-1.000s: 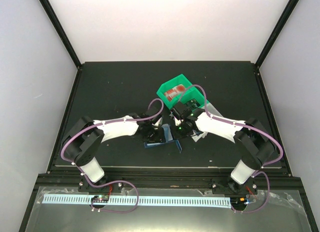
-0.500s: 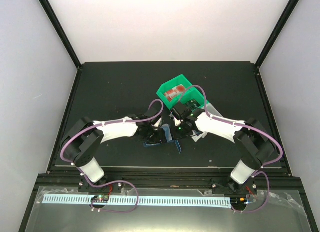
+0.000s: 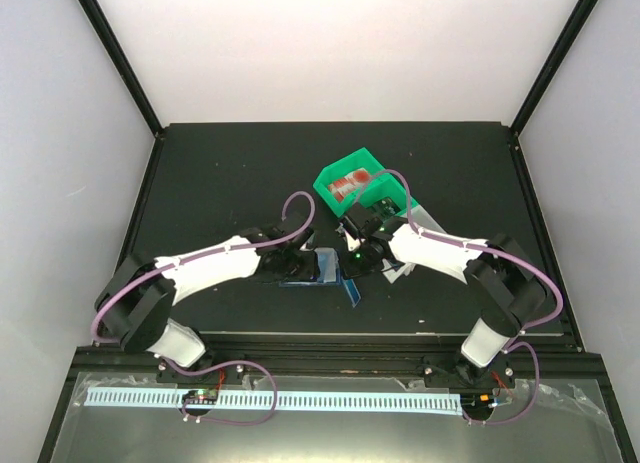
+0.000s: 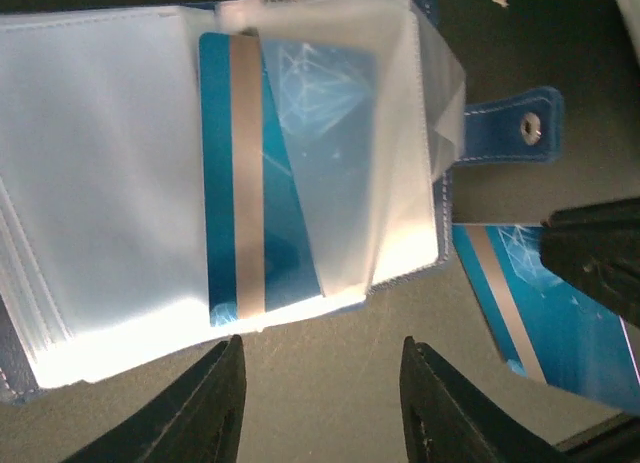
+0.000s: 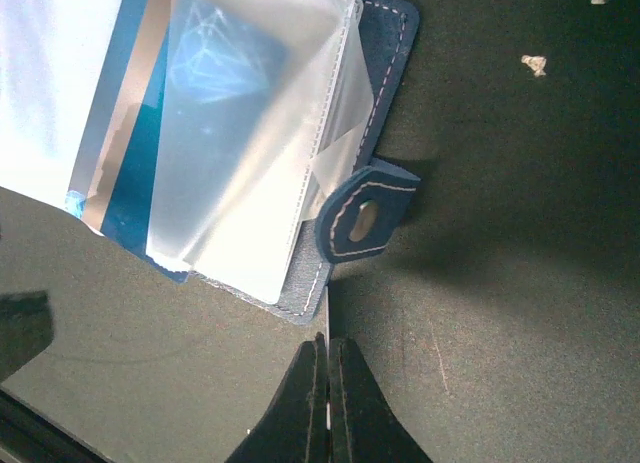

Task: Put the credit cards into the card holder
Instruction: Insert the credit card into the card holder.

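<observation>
Lying open on the table between the arms, the card holder has a blue card only partly under a crumpled clear sleeve. A spare card is held on edge just beside it. The left claw hangs released, and the right claw is clenched on the spare card. Insertion looks half done; next, nudge that card home.

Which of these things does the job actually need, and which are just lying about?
Needed:
- card holder
- blue card in its sleeve
- blue card in the right claw

Lying about:
- green bin
- white scraps on the table
</observation>
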Robot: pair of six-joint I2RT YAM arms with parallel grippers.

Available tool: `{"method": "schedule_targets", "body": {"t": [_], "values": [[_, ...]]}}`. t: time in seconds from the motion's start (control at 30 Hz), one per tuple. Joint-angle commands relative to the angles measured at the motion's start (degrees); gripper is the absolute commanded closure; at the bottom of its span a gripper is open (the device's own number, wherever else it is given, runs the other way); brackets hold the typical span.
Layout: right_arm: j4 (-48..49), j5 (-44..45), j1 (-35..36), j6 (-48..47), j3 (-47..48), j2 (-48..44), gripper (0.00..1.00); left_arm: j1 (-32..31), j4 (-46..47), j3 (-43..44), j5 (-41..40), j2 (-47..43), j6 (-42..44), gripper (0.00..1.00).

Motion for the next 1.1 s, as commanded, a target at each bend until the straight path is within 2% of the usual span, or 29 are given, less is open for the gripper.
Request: {"method": "schedule_targets", "body": {"t": [0.0, 0.23, 0.33, 0.67, 1.07], "values": [[1.16, -0.73, 0.37, -0.21, 1.33, 1.07, 0.99, -0.85, 1.36, -3.29, -1.68, -3.48, -2.69, 0.58], [1.07, -0.41, 0.39, -0.23, 1.51, 1.44, 0.99, -2.68, 3.75, -5.12, -0.47, -1.21, -3.79, 0.69], [1.19, -0.40, 0.41, -0.04, 1.40, 1.55, 0.99, -3.31, 4.90, -4.93, -0.49, 0.02, -3.73, 0.69], [1.48, -0.23, 0.43, 0.08, 1.12, 1.81, 0.99, -3.32, 6.92, -1.11, 1.05, 6.45, -0.81, 0.66], [1.79, -0.05, 0.43, 0.22, 0.66, 1.55, 0.99, -3.32, 12.94, -0.82, 2.64, 6.89, 0.45, 0.62]]}}
